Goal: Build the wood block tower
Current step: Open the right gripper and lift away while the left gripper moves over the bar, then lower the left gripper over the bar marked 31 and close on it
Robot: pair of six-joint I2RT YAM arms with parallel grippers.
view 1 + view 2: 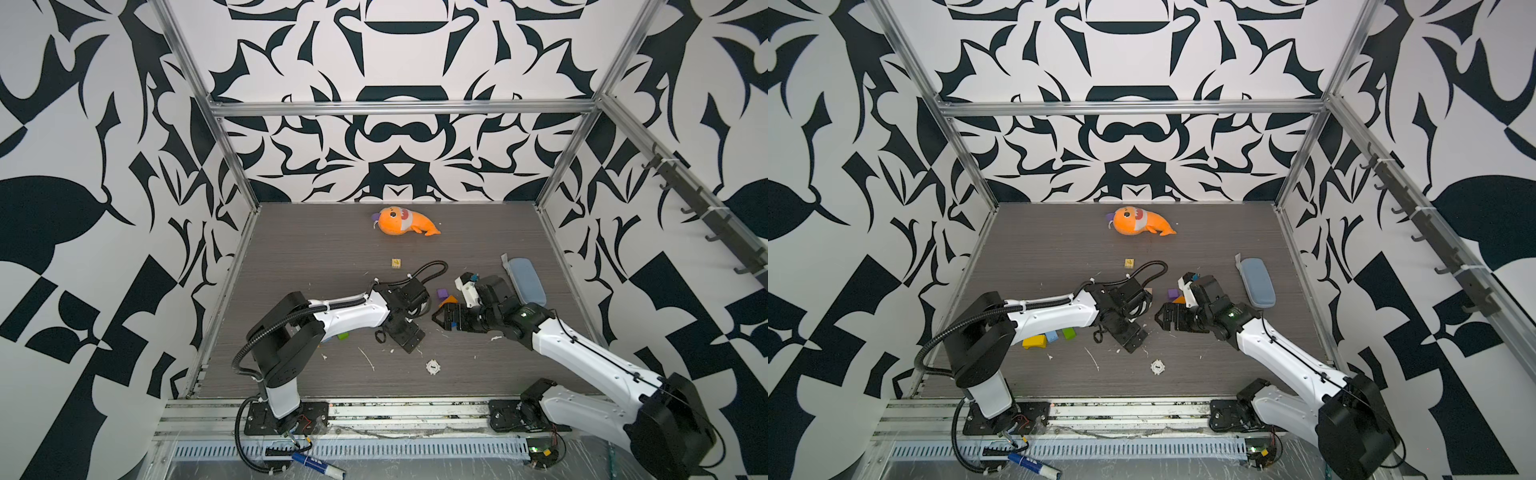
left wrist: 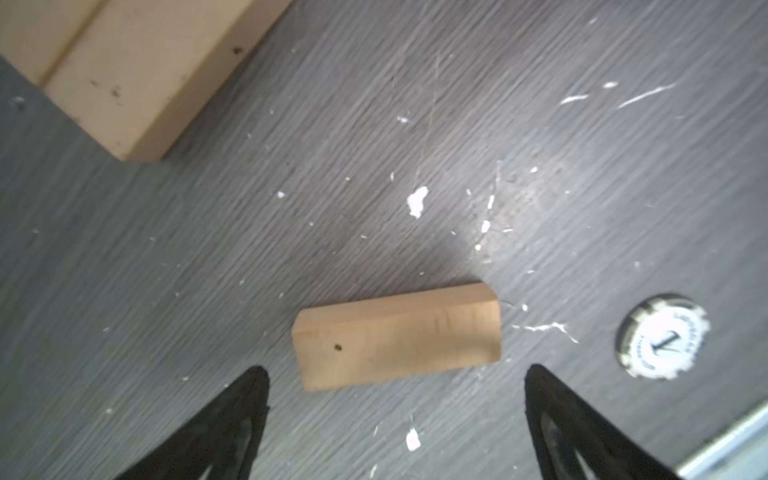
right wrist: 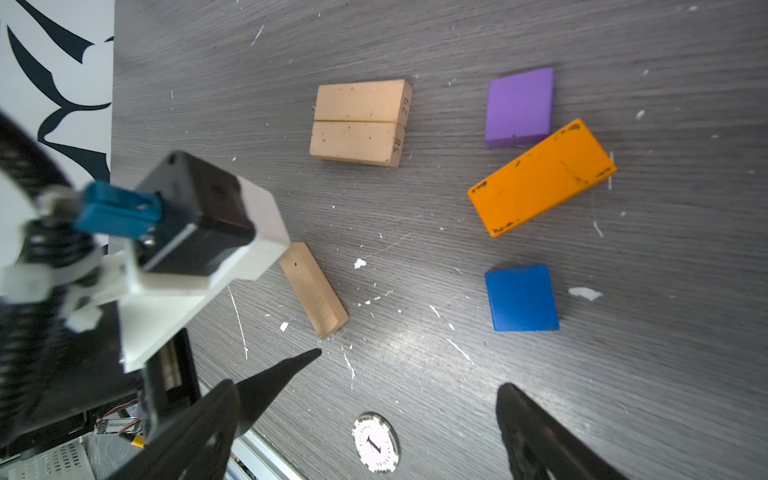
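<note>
Hovering low over the bench (image 1: 311, 249), the left hand (image 2: 397, 369) stands wide open and empty, with a lone tan bar (image 2: 397, 336) lying flat between its fingers (image 2: 224, 436), clear of both. Two more tan bars (image 3: 359, 122) lie side by side, touching, near it. The right hand (image 3: 411, 370) is open too and grips nothing; beyond it lie a blue cube (image 3: 521, 297), an orange brick (image 3: 542, 176) and a purple cube (image 3: 519, 106), the orange one just beside the purple. In a top view a yellow brick (image 1: 1034, 341), a light-blue brick (image 1: 1051, 336) and a green brick (image 1: 1069, 333) sit in a row by the left forearm (image 1: 1054, 311). A bottle cap (image 1: 433, 367) lies nearer the front edge; a plush fish (image 1: 401, 222) rests at the back.
</note>
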